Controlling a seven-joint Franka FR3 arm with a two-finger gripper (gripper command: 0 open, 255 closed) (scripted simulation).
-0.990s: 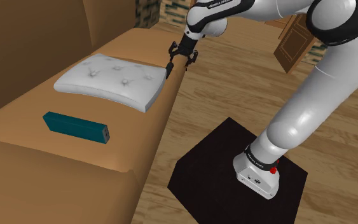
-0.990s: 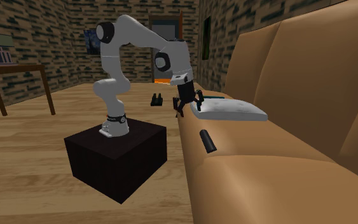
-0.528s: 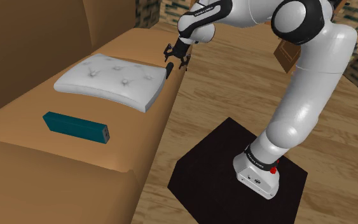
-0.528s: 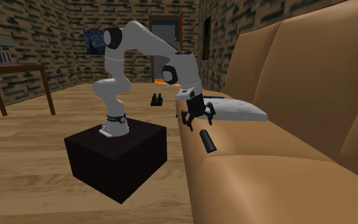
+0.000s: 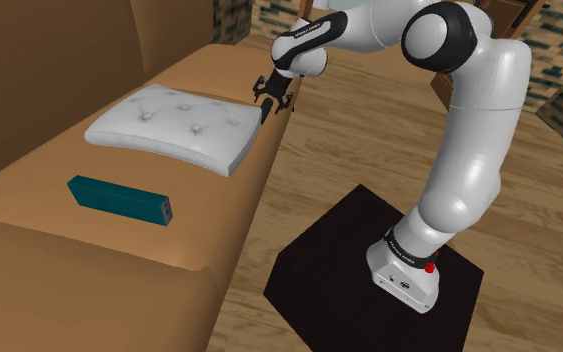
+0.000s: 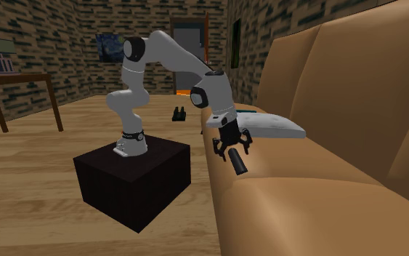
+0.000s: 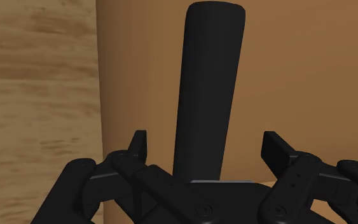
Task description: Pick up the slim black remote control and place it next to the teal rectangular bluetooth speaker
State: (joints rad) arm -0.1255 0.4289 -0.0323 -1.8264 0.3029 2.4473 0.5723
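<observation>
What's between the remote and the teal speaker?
A white tufted cushion lies on the sofa seat between the black remote and the teal speaker, as the shoulder view shows.

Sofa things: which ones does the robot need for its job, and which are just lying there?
Needed: slim black remote control; teal rectangular speaker; open black two-finger gripper over the remote.
Just lying there: white tufted cushion.
</observation>
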